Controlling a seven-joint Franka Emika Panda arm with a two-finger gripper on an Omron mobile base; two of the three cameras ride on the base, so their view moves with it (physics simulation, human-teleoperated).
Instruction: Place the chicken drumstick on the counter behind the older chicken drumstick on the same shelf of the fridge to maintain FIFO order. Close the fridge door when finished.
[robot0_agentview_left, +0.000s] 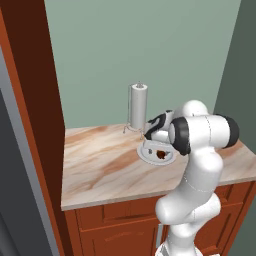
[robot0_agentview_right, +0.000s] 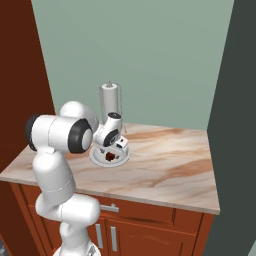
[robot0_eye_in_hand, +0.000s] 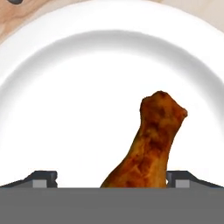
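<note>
Straddling chicken drumstick (robot0_eye_in_hand: 151, 144), end effector (robot0_eye_in_hand: 111, 178) tips in view

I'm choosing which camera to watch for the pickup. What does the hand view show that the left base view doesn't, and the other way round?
Only the hand view shows the claw fingertips apart, either side of the chicken drumstick, whose lower end runs between them, and the drumstick's shape in detail.

Only the left base view shows the surroundings: the paper towel holder standing behind the plate, the robot arm bent over it, the counter's extent and the cabinets below.

Both show the drumstick lying on the white plate, on the marble counter.
</note>
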